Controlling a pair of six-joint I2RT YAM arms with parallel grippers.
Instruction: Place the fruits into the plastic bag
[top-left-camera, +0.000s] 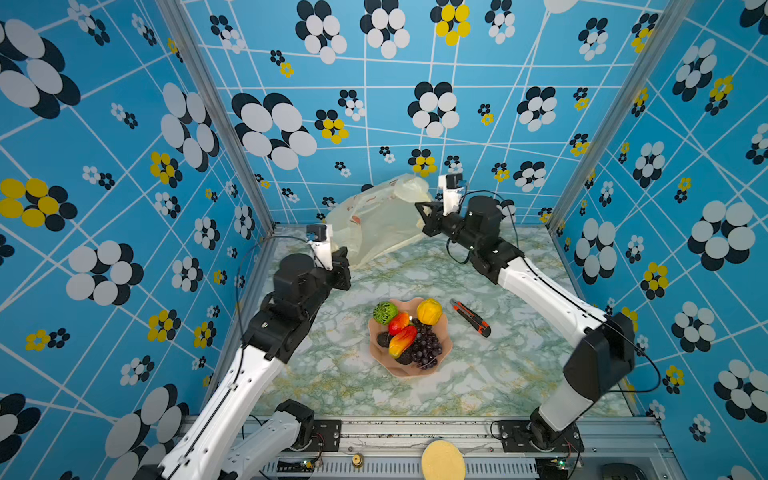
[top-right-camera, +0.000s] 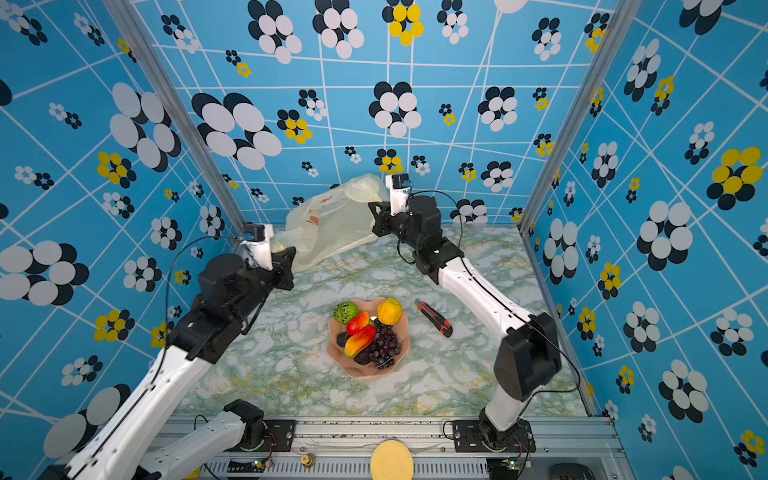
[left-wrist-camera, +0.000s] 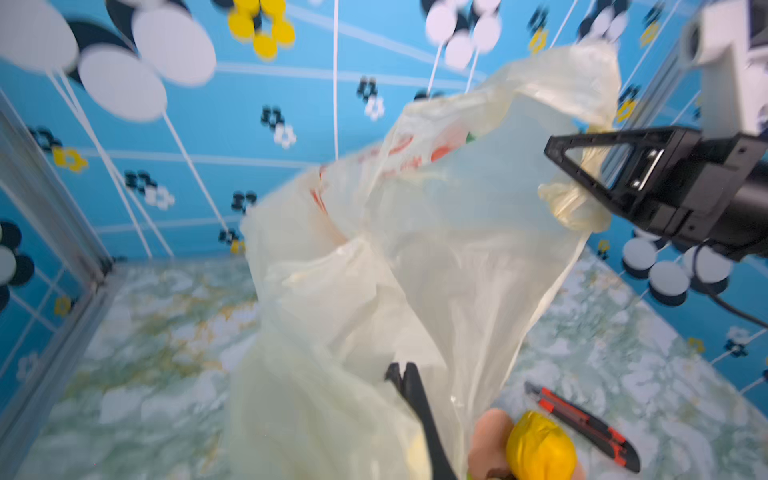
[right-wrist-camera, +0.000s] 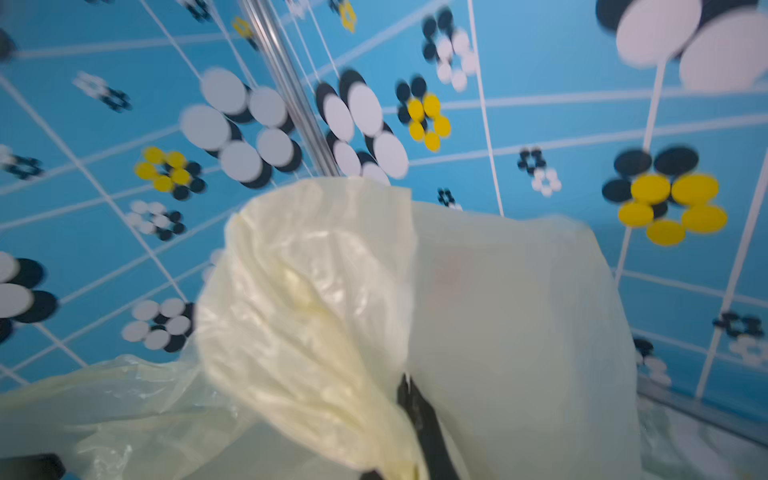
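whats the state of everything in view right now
bag: held up by both grippers, crumpled, looks empty
left gripper: shut on bag
right gripper: shut on bag
fruits: piled in the dish, none in bag
dish: on the table, full
knife: lying beside the dish, untouched

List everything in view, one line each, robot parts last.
Thin cream translucent plastic bag: one, cream with orange prints, held up at the table's back.
Pink scalloped dish: one, pink, table centre.
Toy fruits: yellow lemon, bumpy green ball, red strawberry, red-yellow mango, purple grapes, two rough black ovals; all in the dish.
Red-and-black utility knife: one, on the table right of the dish.
Round yellow pad: one, front rail.
Green-marbled table: one.
Left gripper: shut on the bag.
Right gripper: shut on the bag.
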